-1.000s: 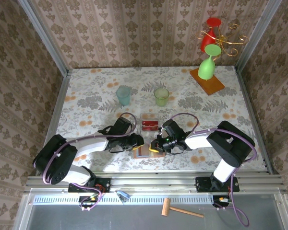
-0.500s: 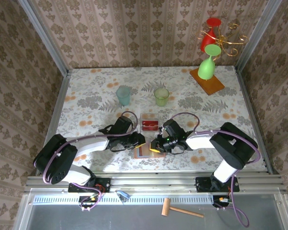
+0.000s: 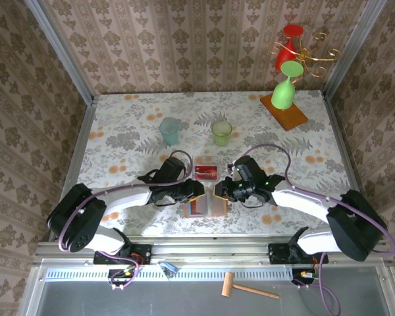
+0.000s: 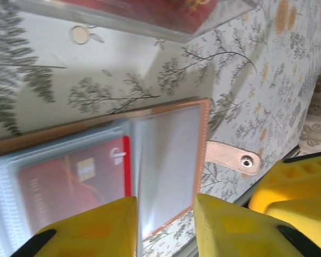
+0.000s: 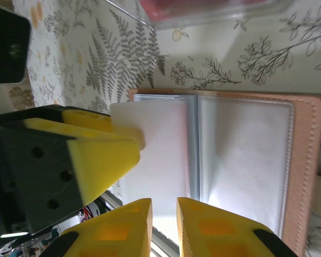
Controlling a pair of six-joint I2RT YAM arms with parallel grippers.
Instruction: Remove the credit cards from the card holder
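Reaching low over the open card holder (image 3: pixel 207 207), left hand (image 4: pixel 166 214) stands part-open, right hand (image 5: pixel 164 210) barely open, neither visibly gripping anything.

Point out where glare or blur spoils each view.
Left wrist: the yellow fingers are soft with nearness, and the credit card looks hazy behind its sleeve. Right wrist: the sleeves of the card holder wash out white. Top external: even light, sharp throughout.

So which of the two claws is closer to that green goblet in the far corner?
Right. The right gripper hangs over the card holder's right half, toward the green goblet; the left gripper is over its left half, farther away.
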